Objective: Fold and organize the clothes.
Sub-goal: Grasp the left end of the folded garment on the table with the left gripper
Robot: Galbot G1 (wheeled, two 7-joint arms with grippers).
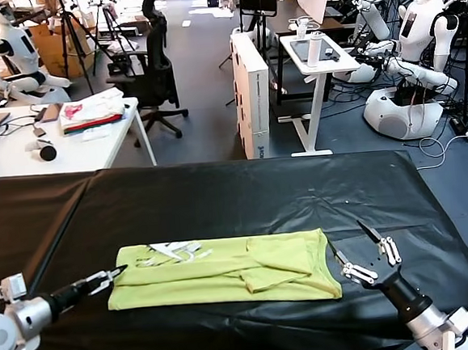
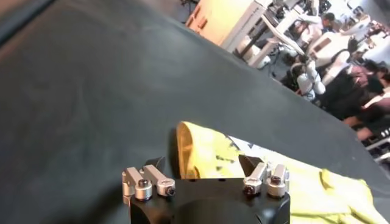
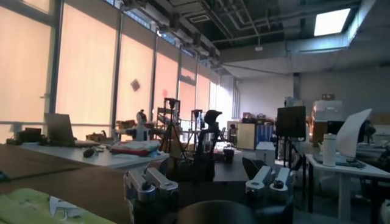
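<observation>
Here the T-shirt lies between left hand and right hand.

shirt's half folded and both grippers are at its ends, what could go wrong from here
1. The left gripper sits open at the T-shirt end where layers are stacked; it might pinch only the top layer, so the fold could slip apart.
2. The right gripper is open just off the other end, over the black table cover; closing low may catch that cover along with the shirt.
</observation>
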